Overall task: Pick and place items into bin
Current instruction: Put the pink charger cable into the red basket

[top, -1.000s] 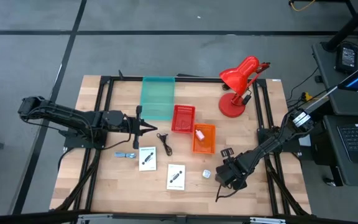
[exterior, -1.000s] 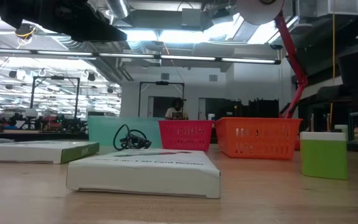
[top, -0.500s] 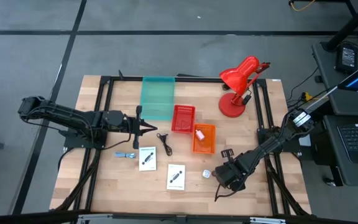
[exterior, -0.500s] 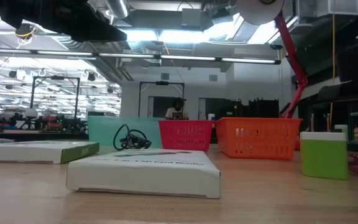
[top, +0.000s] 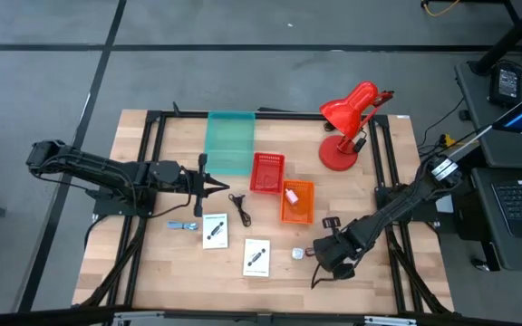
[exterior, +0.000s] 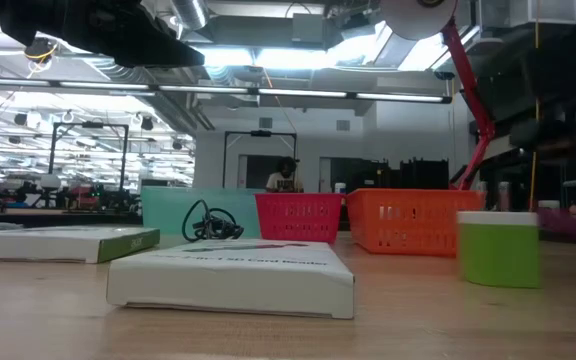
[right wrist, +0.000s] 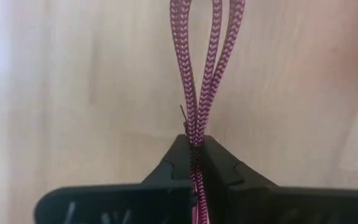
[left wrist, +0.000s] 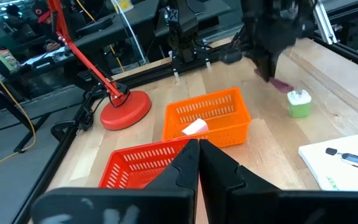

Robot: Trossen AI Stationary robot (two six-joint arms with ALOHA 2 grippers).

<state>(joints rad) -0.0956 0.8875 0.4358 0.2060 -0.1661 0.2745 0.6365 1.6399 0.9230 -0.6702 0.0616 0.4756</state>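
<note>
My right gripper [top: 316, 257] is near the table's front right and is shut on the dark red braided cable [right wrist: 197, 68]. A small white and green piece [top: 297, 254] stands just to its left. Two white cards [top: 215, 230] [top: 256, 257] lie flat on the wood. A black cable [top: 240, 207] lies coiled near them, and a bluish piece [top: 185, 225] lies farther left. A pink piece [top: 290, 194] lies in the orange bin [top: 299, 213]. My left gripper [top: 223, 186] is shut and hovers left of the red bin [top: 266, 172], touching nothing. My right gripper pinches two strands of the dark red cable [right wrist: 195, 134] side by side between its two fingertips. The fingers come from above, pointing almost straight down at the table. The strands run on together away from the fingertips over the wood; a tail [top: 318, 279] trails toward the table's right.
A teal bin [top: 230, 142] stands at the far middle, beside the red and orange bins. A red desk lamp [top: 347, 122] stands at the far right. Black frame rails [top: 148, 163] run along both sides of the table. Bare wood lies along the near edge.
My right gripper has moved a little toward the table's near edge. In the low view the dark red cable, lying on the wood half a second ago, now shows higher up. The white and green piece has slid slightly toward the left.
</note>
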